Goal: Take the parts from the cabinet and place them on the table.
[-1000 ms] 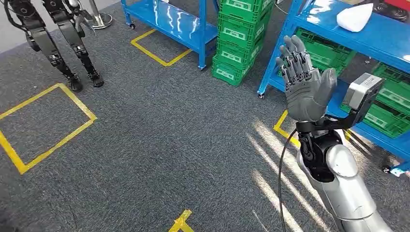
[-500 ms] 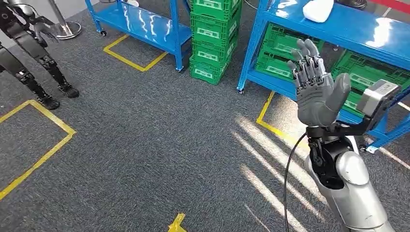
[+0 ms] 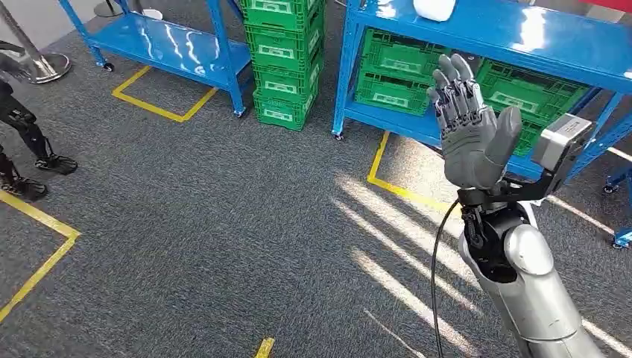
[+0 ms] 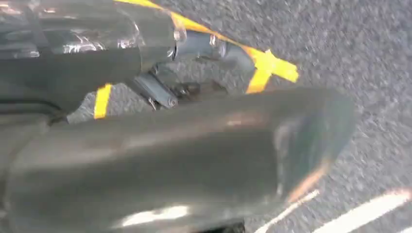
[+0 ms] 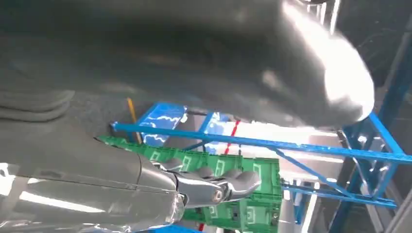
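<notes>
We hold our right hand (image 3: 471,127) raised at 2 o'clock, fingers spread wide, gripping nothing. The white part (image 3: 434,8) lies on the blue cabinet (image 3: 492,30) top at 1 o'clock. We should face the shelf squarely before reaching. Our left hand is open and empty.

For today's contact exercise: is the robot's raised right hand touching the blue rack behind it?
Apart. In the head view the right hand is raised with fingers spread, holding nothing, nearer the camera than the blue rack.

Grey carpet floor (image 3: 223,224), yellow tape lines (image 3: 160,108), sunlight streaks (image 3: 402,253)
</notes>
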You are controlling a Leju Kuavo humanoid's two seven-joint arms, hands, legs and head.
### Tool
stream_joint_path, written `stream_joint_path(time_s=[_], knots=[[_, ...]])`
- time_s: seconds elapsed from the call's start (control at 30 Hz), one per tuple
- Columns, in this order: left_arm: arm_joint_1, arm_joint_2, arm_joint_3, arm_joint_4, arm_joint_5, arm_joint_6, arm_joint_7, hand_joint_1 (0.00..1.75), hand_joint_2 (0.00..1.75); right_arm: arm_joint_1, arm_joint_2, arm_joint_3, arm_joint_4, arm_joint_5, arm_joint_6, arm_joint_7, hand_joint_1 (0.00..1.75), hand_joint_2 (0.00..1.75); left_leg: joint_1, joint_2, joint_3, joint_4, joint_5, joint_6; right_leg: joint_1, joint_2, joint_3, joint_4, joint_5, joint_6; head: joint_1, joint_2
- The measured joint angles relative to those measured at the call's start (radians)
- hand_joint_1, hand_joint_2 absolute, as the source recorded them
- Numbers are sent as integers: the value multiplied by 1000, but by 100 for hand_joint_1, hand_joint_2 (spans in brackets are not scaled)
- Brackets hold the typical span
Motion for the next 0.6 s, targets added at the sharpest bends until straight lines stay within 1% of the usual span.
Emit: stream_joint_path(time_s=[0.03,0.07,0.1,0.13,0.17,0.2,0.23,0.27,0.3,0.33,0.37,0.4,0.43,0.47,0.5,0.53,0.57,0.6], knots=[[1,1,0,0,1,0,0,0,0,-1,0,0,0,0,0,0,0,0,-1,9,1,0,-1,3,-2,11,0,-3,2,4,0,0],[0,2,0,-1,1,0,0,0,0,-3,-2,-2,0,0,-1,0,0,0,6,23,6,-10,3,10,-1,23,-1,-1,0,10,0,0],[-1,2,0,-1,1,0,0,0,0,-3,-3,-2,0,0,-1,0,0,0,6,35,15,-17,4,14,2,-10,-7,15,-14,14,3,0],[-2,2,0,-1,1,0,-1,0,0,-11,-4,-1,0,0,-1,0,0,0,6,51,19,-19,1,19,3,-51,-30,65,-43,19,15,0],[-1,1,0,-1,1,-1,-1,0,0,-14,-3,0,0,0,0,0,0,0,5,65,21,-19,-1,22,2,-73,-70,147,-81,25,20,0],[0,2,0,0,1,0,-1,0,0,-10,-2,0,1,0,0,0,0,0,3,81,23,-19,-4,24,-1,-84,-114,234,-116,29,22,0],[1,3,0,0,1,0,-1,0,0,-8,-2,1,3,0,0,1,0,0,2,94,24,-18,-7,24,-3,-87,-148,295,-134,31,26,0],[1,5,0,0,1,0,-1,0,0,-8,-1,2,6,0,0,2,0,0,0,108,27,-18,-10,24,-6,-88,-167,323,-130,31,31,0],[0,5,0,0,1,-1,-1,0,0,-8,-1,3,7,0,0,2,0,0,-1,120,31,-18,-14,22,-6,-89,-157,297,-102,28,33,0],[-1,5,0,0,1,0,-1,0,0,-8,-1,3,8,0,0,2,0,0,-1,127,35,-18,-17,22,-5,-90,-134,248,-69,26,35,0],[-2,4,0,0,1,-1,-1,0,0,-8,-1,3,8,0,0,2,0,0,-2,139,45,-18,-23,19,-2,-94,-78,136,-7,18,39,0],[-3,3,0,-1,1,-1,-1,0,0,-8,-2,2,8,0,0,2,0,0,-2,145,51,-19,-27,18,1,-105,-36,55,31,11,40,0],[-5,3,0,-1,1,-1,-1,0,0,-9,-2,0,8,0,-1,2,0,0,-3,153,52,-21,-31,13,13,-131,-8,15,13,5,39,0],[-6,3,0,-1,1,-1,-1,0,0,-11,-2,1,8,0,-2,3,0,0,-5,156,48,-19,-32,8,17,-133,-7,-4,14,-3,42,0],[-7,2,0,-1,1,-1,-1,0,0,-10,-2,0,8,1,-2,3,0,0,-5,163,49,-21,-32,5,19,-128,-10,-1,13,-4,44,0],[-6,0,0,-1,1,-2,-1,0,0,-7,-2,0,8,1,-3,3,0,0,-3,171,53,-25,-34,0,22,-119,-10,-1,11,-8,41,0],[-8,-2,0,-1,1,-2,-1,0,0,-7,-3,0,8,1,-4,3,0,0,-2,177,60,-28,-34,-6,23,-112,-8,-9,14,-14,42,0],[-9,-2,0,-1,1,-2,-1,0,0,-6,-5,-1,5,2,-4,3,0,0,1,154,59,-28,-45,-16,13,-107,6,-24,20,-21,41,0]])
